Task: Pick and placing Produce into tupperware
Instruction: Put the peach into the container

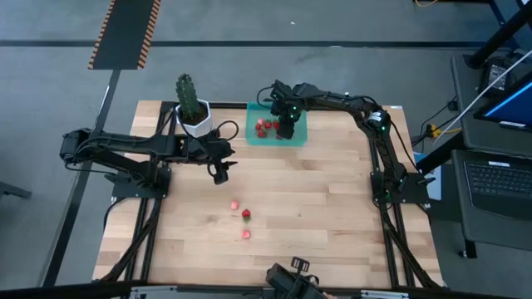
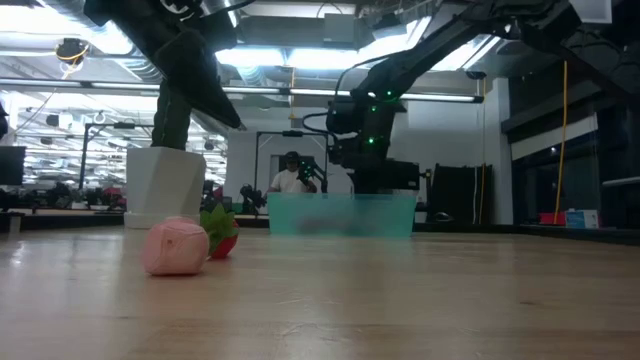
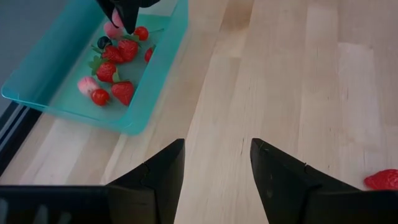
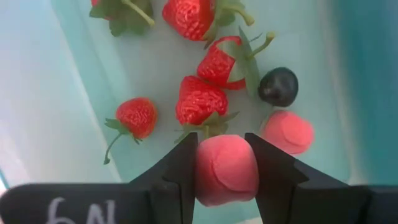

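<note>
The teal tupperware (image 1: 301, 133) sits at the table's far side with several red strawberries (image 4: 200, 101), a dark berry (image 4: 278, 86) and a pink piece (image 4: 287, 132) lying on its floor. My right gripper (image 4: 222, 163) points down into it, shut on another pink piece of produce (image 4: 225, 169). My left gripper (image 3: 217, 163) hangs open and holds nothing over bare wood left of the tupperware (image 3: 140, 115). Three more pieces lie on the table nearer the front: pink (image 1: 235, 203), red (image 1: 246, 214) and pink (image 1: 246, 234). My right gripper pinches the round pink piece by its two opposite sides (image 4: 204, 167) between its two fingers. The fingers come from above, pointing down into the tupperware. The piece sits low over the container's floor among the strawberries; whether it touches the floor I cannot tell.
A white hexagonal pot with a tall green cactus (image 1: 191, 108) stands just left of the tupperware, close behind my left arm. In the low view a pink piece (image 2: 175, 247) and a red strawberry (image 2: 220, 240) lie in the foreground. A person stands in the room behind.
</note>
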Controlling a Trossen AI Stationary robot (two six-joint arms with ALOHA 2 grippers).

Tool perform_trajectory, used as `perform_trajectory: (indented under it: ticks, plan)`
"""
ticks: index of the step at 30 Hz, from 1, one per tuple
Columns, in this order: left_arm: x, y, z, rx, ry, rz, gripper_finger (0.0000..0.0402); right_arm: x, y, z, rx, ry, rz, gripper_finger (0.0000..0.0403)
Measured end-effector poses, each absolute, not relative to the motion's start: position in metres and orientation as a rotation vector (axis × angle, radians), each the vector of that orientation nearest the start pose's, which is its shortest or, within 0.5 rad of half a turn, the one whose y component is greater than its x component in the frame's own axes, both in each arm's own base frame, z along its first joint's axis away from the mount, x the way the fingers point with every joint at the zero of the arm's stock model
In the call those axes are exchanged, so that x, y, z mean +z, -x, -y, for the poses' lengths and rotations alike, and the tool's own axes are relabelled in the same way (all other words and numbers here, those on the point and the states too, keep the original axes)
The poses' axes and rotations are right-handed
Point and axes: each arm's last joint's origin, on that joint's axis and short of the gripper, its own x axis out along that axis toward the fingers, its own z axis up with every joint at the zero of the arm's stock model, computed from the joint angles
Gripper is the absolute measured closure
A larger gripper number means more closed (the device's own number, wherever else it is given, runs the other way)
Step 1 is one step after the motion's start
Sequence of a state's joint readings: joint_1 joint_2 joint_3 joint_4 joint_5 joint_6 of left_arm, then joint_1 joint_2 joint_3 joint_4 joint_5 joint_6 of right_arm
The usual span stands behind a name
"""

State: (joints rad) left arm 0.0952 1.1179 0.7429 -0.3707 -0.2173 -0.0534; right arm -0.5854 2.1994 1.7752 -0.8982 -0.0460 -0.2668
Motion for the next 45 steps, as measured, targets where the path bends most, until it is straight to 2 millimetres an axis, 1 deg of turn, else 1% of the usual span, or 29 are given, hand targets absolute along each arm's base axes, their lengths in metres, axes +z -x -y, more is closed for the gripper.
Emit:
perform_trajectory:
  ticks: [4, 8, 14, 18, 33, 36, 45]
  plan:
    - [0.242, -0.223, -0.028, 0.317, 0.005, -0.742, 0.0225, 0.177, -0.372, 0.245, -0.278, -0.192, -1.323, 0.0280]
    - [0.242, -0.223, -0.028, 0.315, 0.005, -0.742, 0.0225, 0.171, -0.372, 0.245, -0.264, -0.193, -1.348, 0.0280]
    - [0.242, -0.223, -0.028, 0.315, 0.005, -0.742, 0.0225, 0.171, -0.375, 0.247, -0.280, -0.193, -1.319, 0.0279]
    - [0.242, -0.223, -0.028, 0.315, 0.005, -0.742, 0.0225, 0.171, -0.375, 0.247, -0.286, -0.200, -1.318, 0.0261]
    - [0.242, -0.223, -0.028, 0.315, 0.005, -0.742, 0.0225, 0.171, -0.375, 0.246, -0.313, -0.237, -1.315, 0.0160]
    - [0.242, -0.223, -0.028, 0.315, 0.005, -0.742, 0.0225, 0.177, -0.373, 0.245, -0.313, -0.238, -1.316, 0.0154]
    - [0.241, -0.223, -0.028, 0.315, 0.005, -0.743, 0.0225, 0.191, -0.369, 0.242, -0.309, -0.244, -1.334, 0.0153]
